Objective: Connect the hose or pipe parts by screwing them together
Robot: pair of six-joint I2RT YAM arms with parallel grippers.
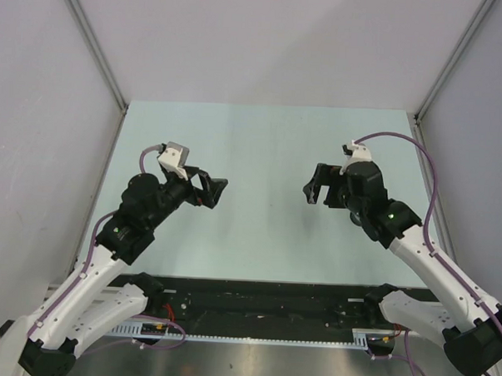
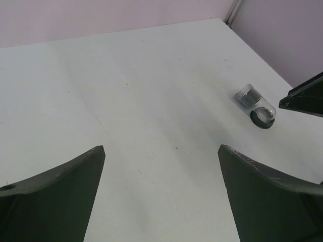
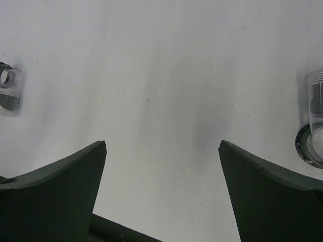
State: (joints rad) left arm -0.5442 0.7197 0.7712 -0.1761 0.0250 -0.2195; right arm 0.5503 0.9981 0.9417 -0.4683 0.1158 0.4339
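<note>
Two small clear fittings lie on the pale table (image 1: 261, 138). One fitting (image 2: 256, 105) has a ribbed threaded tube at one end and a dark ring at the other; it also shows at the right edge of the right wrist view (image 3: 313, 126). A second fitting (image 3: 7, 91), short with a dark ring, lies at that view's left edge. Only one can be partly made out from above. My left gripper (image 1: 220, 187) (image 2: 161, 148) and right gripper (image 1: 309, 190) (image 3: 162, 143) hover facing each other. Both are open with only bare table between the fingers.
Grey wall panels (image 1: 55, 104) enclose the table on the left, the back and the right. A black rail (image 1: 254, 300) runs along the near edge by the arm bases. A dark tip of the right gripper's finger (image 2: 305, 97) reaches into the left wrist view beside the fitting.
</note>
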